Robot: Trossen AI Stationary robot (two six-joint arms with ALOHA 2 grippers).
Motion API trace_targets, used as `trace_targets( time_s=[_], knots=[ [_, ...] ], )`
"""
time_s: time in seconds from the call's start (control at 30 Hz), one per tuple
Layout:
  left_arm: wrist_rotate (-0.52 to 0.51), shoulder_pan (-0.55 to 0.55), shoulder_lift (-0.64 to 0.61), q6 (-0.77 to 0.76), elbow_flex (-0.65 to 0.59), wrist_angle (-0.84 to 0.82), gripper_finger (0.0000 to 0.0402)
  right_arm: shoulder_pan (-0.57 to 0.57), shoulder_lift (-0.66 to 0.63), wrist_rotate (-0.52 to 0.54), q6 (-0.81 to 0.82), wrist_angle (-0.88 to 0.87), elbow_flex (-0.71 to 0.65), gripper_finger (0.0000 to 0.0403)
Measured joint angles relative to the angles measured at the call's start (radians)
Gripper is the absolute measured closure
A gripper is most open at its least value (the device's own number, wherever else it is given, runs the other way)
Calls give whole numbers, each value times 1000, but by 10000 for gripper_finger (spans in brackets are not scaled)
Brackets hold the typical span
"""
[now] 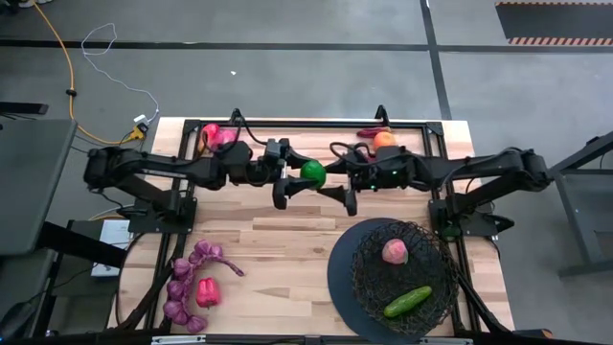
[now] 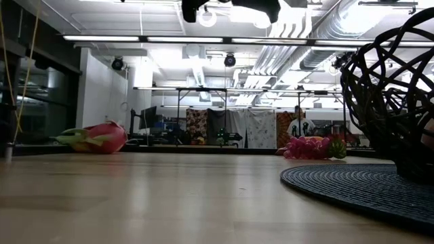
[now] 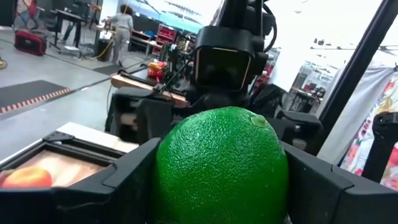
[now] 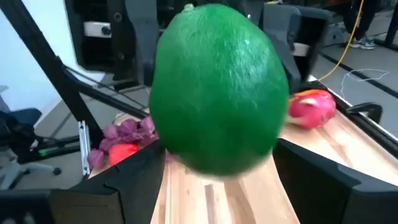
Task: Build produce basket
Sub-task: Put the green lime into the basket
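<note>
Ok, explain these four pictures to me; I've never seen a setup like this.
Two robot arms work at a wooden table. One picture looks down from above, one looks level across the tabletop, and two come from cameras on the arms' wrists. The left pincer grips a green ball in mid-air; the right pincer is open around it. The basket holds a peach and a cucumber. Loose on the table lie grapes, a red pepper, a dragon fruit and an orange.

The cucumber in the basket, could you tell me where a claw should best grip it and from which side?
Grip the cucumber mid-length, across its narrow width, coming straight down from above: it lies flat and slanted inside the basket, whose wire walls block the sides. The peach lies apart.
</note>
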Motion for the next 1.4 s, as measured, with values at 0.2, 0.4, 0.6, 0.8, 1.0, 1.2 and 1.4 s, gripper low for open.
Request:
trace_targets(
  time_s=[0.2, 0.4, 0.6, 0.8, 1.0, 1.2, 1.4],
  knots=[
    [3, -1, 13, 0, 12, 3, 133, 0, 40, -29, 21, 83, -2, 116],
    [2, -1, 14, 0, 13, 4, 133, 0, 42, -28, 27, 96, -2, 118],
    [13, -1, 14, -1, 14, 3, 126, 0, 42, -22, 30, 103, -2, 169],
    [107, 28, 12, -33, 14, -4, 93, 0, 42, -21, 19, 92, -2, 199],
    [168, 79, -42, -6, 13, -90, 62, -14, -36, -8, -15, -11, 1, 186],
    [162, 120, -181, 118, 12, -269, 56, -29, -177, 30, -35, -194, 1, 191],
    [118, 94, -333, 132, 13, -379, 56, -25, -305, 59, -9, -378, 1, 189]
  ],
)
